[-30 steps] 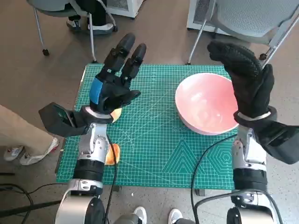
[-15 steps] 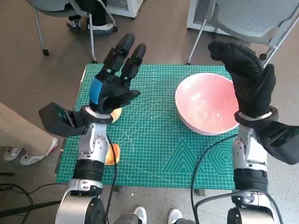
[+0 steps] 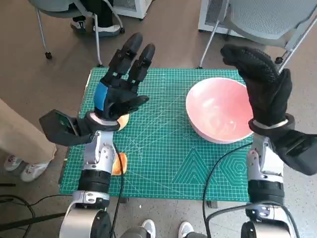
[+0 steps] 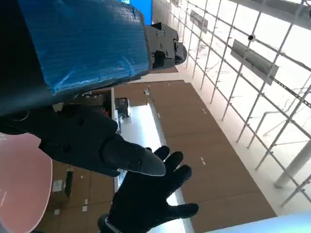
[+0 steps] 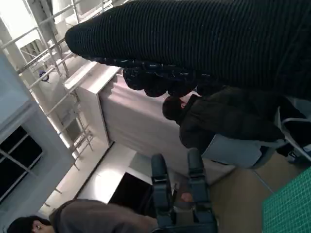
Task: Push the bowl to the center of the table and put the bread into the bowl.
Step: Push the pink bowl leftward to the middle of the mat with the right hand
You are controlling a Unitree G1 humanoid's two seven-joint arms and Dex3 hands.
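Clearly the wide pale-pink bowl [image 3: 219, 115] sits at the counter's right side, just left of the empty, spread gloved right hand [image 3: 262, 84]; the blue-taped left hand [image 3: 120, 89] hovers empty above the orange bread [image 3: 119, 162] by its forearm

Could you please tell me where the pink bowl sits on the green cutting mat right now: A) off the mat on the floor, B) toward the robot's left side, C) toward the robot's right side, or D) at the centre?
C: the round pink bowl rests on the green cutting mat toward the robot's right, beside the gloved right robot hand.
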